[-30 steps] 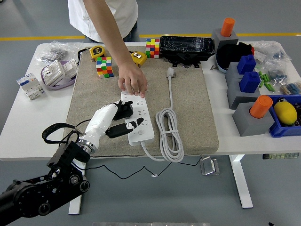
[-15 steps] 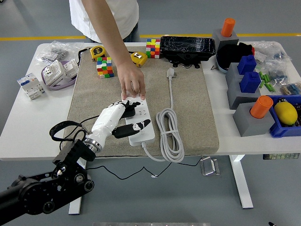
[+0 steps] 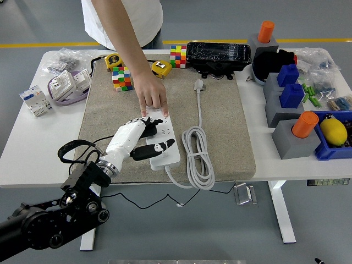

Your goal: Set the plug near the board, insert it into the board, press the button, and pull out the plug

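At the lower left of the frame the robot's left hand [image 3: 138, 140] reaches up over the beige mat [image 3: 220, 132], its fingers [image 3: 160, 146] closed around the black plug [image 3: 151, 130], which sits pressed against the white board [image 3: 159, 137] at the sockets near its far half. Over the last second the hand has slid a little up and right, carrying the plug from just beside the board's left edge onto its face; in the last half second it has barely shifted. I judge the plug is now at or in a socket, so insertion is the step in hand, though whether the pins are fully seated cannot be seen under the fingers. The button press and the pull-out remain. The right hand is out of the frame. Just beyond the plug, a person's hand [image 3: 152, 94] presses down on the board's far end, fingertips on it, steadying it. To the right of the board lies its coiled white cable [image 3: 197, 157]. At the right edge, a blue bin [image 3: 324, 153] on the surface holds a yellow rounded object [image 3: 334, 132]. At the upper left, a purple tray [image 3: 59, 97] carries white boxed parts [image 3: 71, 82].
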Controlling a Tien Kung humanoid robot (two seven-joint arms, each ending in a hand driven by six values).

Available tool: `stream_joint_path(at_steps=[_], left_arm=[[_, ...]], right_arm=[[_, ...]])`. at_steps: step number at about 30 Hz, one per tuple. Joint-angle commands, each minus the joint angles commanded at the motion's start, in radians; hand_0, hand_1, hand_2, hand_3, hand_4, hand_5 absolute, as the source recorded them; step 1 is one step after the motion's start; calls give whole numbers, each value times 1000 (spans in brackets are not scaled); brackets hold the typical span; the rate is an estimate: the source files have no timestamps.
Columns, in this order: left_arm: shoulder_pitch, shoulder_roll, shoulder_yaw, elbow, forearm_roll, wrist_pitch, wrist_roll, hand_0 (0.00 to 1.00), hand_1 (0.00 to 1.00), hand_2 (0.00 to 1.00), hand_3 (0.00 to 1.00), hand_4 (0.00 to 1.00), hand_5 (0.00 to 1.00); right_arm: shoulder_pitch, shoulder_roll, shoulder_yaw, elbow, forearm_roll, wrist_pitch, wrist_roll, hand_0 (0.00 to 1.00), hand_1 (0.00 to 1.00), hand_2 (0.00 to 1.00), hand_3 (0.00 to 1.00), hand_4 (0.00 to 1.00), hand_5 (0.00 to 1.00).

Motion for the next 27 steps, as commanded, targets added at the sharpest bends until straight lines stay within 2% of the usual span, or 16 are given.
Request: stream_joint_path(at_steps=[8, 13, 17, 24, 27], left_arm=[[2, 3, 3, 0, 17, -1, 32, 805, 799, 777, 781, 865, 762], [-1, 7, 10, -6, 27, -20, 36, 805, 799, 774, 779, 865, 761], [0, 11, 14, -5, 43, -31, 68, 802, 797, 769, 775, 863, 761], [-2, 13, 24, -13, 49, -49, 77, 801, 795, 770, 772, 862, 760], [-3, 16, 29, -20, 38, -54, 61, 801, 795, 770, 772, 862, 760]], right_arm=[[0, 1, -1, 0, 0, 0, 1, 610, 642, 654, 555, 951, 492], [-1, 0, -2, -1, 1, 0, 2, 610, 640, 654, 554, 951, 492], [-1, 0, 0, -1, 1, -1, 2, 608, 640, 651, 554, 949, 490], [-3, 0, 0, -1, 2, -1, 3, 609, 640, 652, 553, 949, 489], [-3, 0, 3, 1, 2, -1, 3, 609, 640, 652, 553, 949, 489]])
